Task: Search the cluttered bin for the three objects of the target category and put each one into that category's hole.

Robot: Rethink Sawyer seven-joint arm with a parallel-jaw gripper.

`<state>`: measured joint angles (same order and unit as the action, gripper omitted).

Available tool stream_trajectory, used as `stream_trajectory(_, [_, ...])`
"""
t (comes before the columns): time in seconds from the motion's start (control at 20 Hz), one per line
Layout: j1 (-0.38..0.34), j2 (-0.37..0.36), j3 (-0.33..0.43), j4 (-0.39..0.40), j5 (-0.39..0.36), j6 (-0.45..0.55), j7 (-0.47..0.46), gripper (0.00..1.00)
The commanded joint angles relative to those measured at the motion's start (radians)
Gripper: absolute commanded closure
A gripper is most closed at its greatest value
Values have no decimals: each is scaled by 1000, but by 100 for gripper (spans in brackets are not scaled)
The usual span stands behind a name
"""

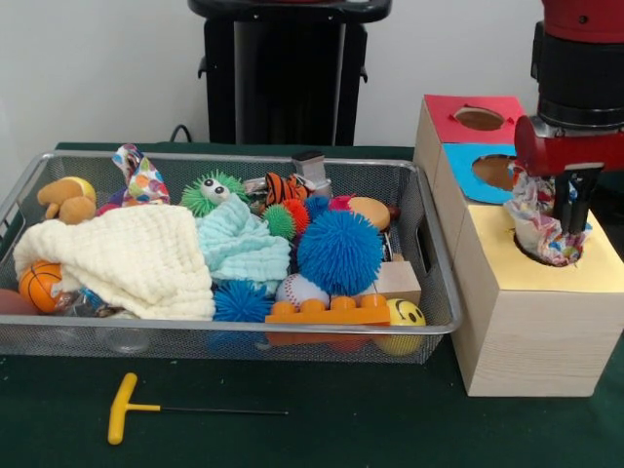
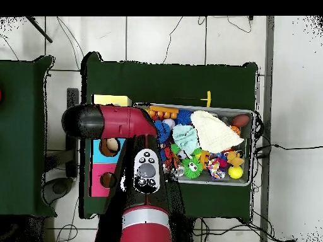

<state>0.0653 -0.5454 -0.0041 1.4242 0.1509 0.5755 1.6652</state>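
Gripper (image 1: pixel 571 210) hung directly over the yellow hole (image 1: pixel 546 255) of the wooden box (image 1: pixel 531 331), fingers clamped on a patterned cloth (image 1: pixel 534 219). Cloth drooped straight down, its lower end already inside the hole; release probably came next.

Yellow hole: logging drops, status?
Gripper over yellow hole, fingers visible. Patterned cloth partway in hole, bunched at rim. Nothing blocking.

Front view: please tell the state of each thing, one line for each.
Gripper: over the yellow hole, fingers visible.
Patterned cloth: half inside the yellow hole.
Blue hole: open.
Red hole: open.
Bin: full of toys.
White cloth: draped over toys.
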Motion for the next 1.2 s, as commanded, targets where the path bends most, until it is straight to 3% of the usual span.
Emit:
stream_trajectory(0.05, [-12,-12,44,19,-19,124,94,100])
stream_trajectory(0.55, [-21,-4,53,10,-20,123,88,100])
stream_trajectory(1.2, [-29,-152,28,30,-23,308,74,100])
